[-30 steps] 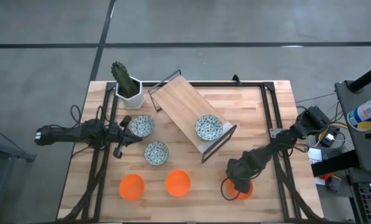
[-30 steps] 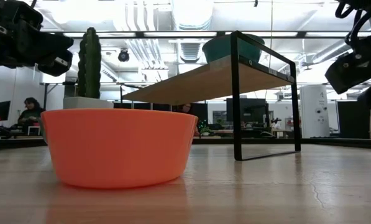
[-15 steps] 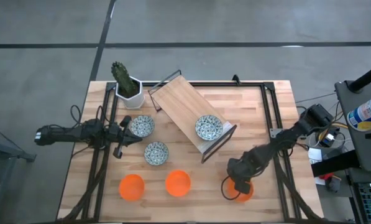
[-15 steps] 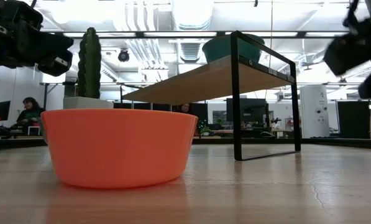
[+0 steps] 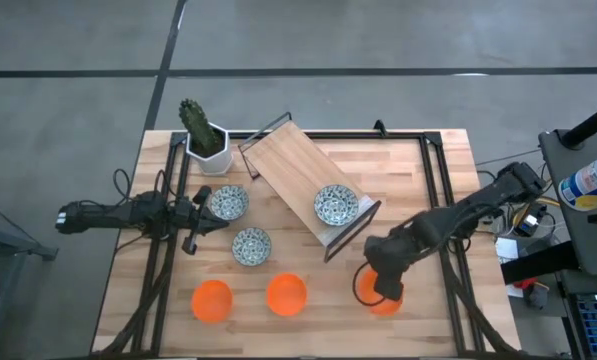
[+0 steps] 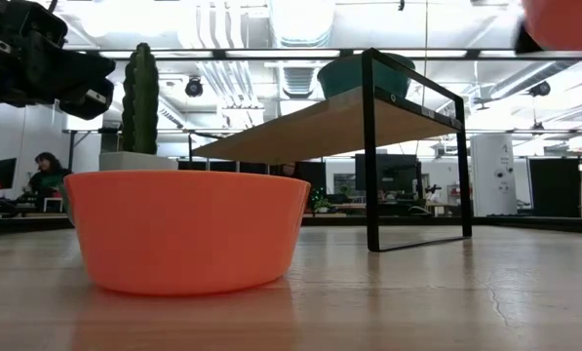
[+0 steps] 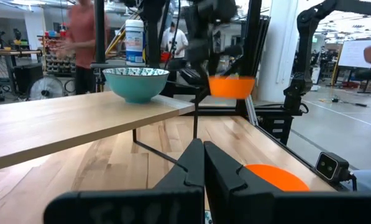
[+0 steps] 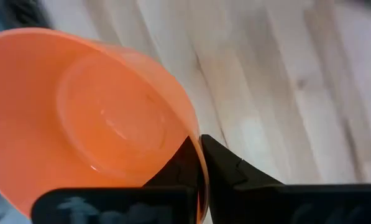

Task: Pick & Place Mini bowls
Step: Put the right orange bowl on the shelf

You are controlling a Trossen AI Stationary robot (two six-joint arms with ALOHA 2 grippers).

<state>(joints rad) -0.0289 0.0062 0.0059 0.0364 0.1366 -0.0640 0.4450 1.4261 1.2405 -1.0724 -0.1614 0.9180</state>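
My right gripper (image 5: 377,287) is shut on a plain orange mini bowl (image 5: 382,299) near the table's near right, held in the air; its underside shows at the low view's top right (image 6: 563,18). Two more orange bowls (image 5: 212,300) (image 5: 286,294) sit on their bases near the near edge. One floral bowl (image 5: 335,205) stands on the wooden shelf, and two others (image 5: 228,203) (image 5: 251,246) rest on the table. My left gripper (image 5: 218,222) waits shut between those two, touching nothing. My right gripper pinches the orange bowl's rim (image 8: 196,163), one finger inside the bowl and one outside its wall. The fingers come from above, pointing down. The bowl hangs below them, lifted clear of the table and tilted.
A slanted wooden shelf on a black wire frame (image 5: 298,180) stands mid-table. A cactus in a white pot (image 5: 204,138) is at the far left. Black rails (image 5: 440,190) run along both sides. Bare wood lies at the near right (image 5: 428,310). People show in the room beyond.
My right gripper has risen with the orange bowl, lifting it off the table and shifting slightly toward the shelf; in the low view it climbed out of the top of the picture, leaving only the bowl's underside there. The left arm kept still.
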